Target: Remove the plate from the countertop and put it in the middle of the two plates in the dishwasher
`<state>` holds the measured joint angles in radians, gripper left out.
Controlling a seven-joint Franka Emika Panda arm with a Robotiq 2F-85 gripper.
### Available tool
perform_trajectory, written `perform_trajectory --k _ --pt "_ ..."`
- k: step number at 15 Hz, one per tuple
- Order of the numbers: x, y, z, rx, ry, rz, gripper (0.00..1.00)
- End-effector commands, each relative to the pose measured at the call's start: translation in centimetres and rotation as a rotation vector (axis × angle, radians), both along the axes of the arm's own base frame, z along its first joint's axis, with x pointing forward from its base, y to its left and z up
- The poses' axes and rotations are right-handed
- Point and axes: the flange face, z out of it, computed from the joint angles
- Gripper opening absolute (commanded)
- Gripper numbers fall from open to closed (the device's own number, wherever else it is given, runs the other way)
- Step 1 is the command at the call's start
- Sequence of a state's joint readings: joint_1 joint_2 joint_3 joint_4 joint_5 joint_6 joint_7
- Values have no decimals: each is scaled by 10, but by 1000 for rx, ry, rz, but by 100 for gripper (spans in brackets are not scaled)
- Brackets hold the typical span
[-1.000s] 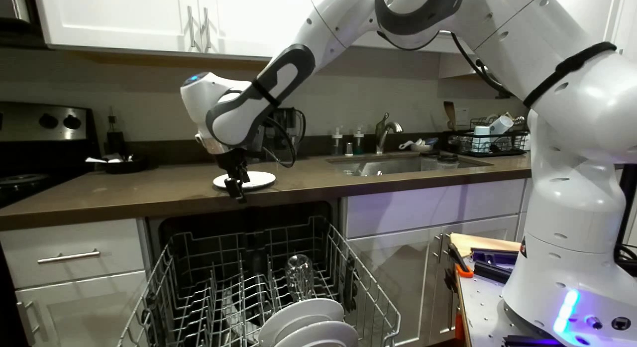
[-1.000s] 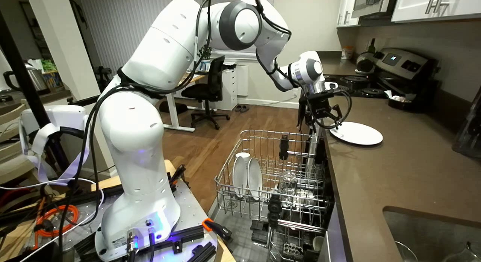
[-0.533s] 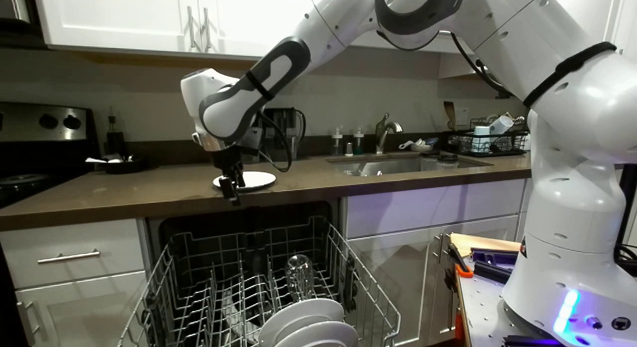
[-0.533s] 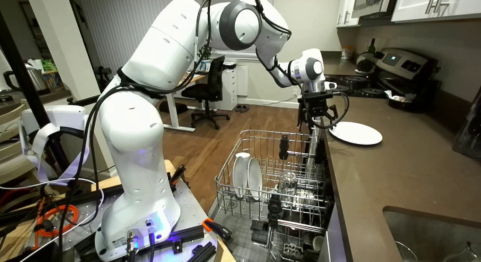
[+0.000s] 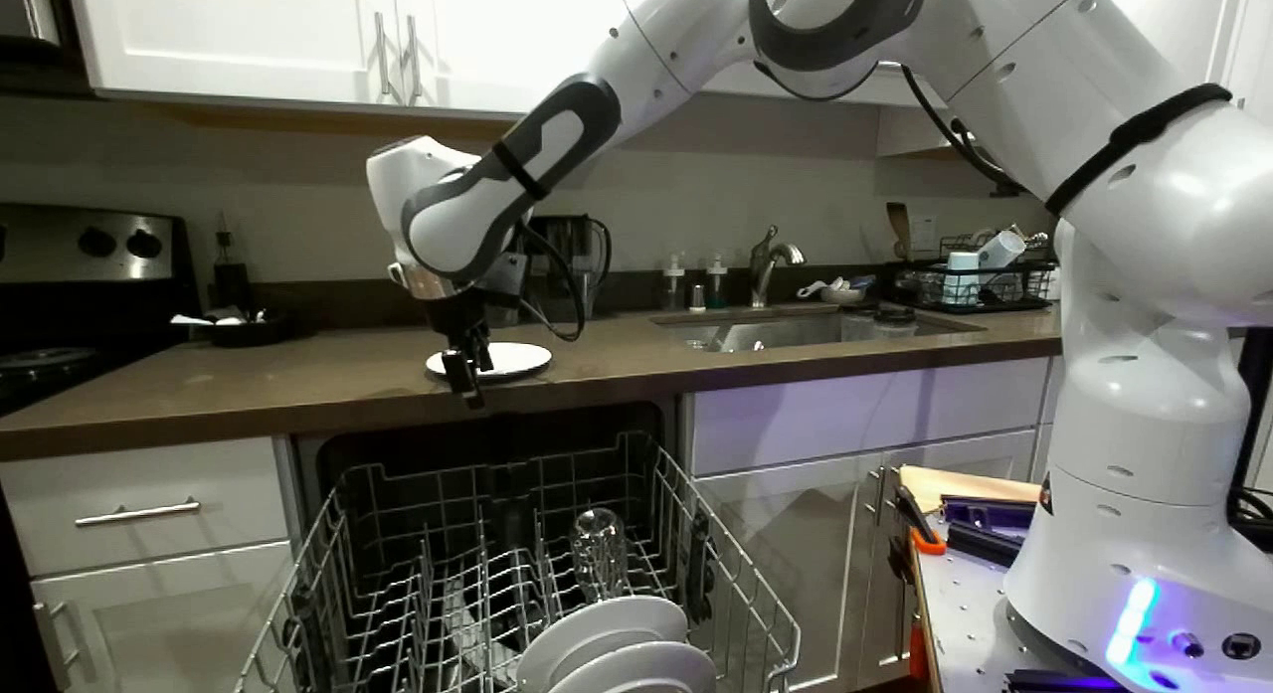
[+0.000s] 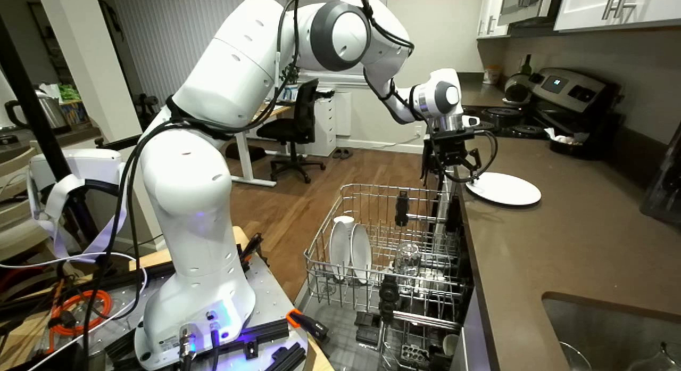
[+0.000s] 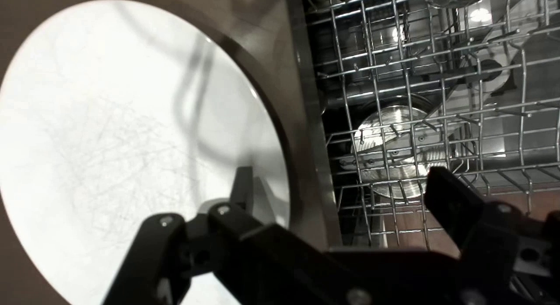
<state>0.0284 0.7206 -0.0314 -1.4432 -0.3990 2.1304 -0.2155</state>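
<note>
"Since the plate [image 7: 127, 143] lies flat on the countertop [image 6: 580, 243], near its edge, which step is in hand?"

"The first, by the look of it: getting hold of the plate. The gripper [image 7: 340, 184] has its fingers [image 7: 243, 189] spread wide, with nothing held between them. One reaches in above the plate, just inside the rim; the other hangs out past the edge, over the dishwasher [image 5: 438, 434]. Whether the inner one touches, nobody could say."

"And the next move?"

"Probably to bring the rim between those fingers and pinch it. A strip of countertop shows beyond the rim, so the outer finger may find little room underneath. The gap between the two plates [image 6: 360, 254], which stand on edge in the dishwasher, comes only after that."

"How does the plate look?"

"Plain, white and round, with what seems a low raised rim. Fine grey scratches cross its middle, and its border catches the light in places. It should prove smooth, apt to slide if nudged."
</note>
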Motion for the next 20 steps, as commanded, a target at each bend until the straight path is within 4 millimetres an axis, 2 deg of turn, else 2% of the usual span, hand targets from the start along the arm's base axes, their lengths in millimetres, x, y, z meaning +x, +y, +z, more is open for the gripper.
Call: perform_trajectory --k 1,9,20 --pt "2 -4 5 -2 2 18 100" --pt "-2 -4 -10 32 33 11 100" --pt "-10 12 -9 53 40 30 100"
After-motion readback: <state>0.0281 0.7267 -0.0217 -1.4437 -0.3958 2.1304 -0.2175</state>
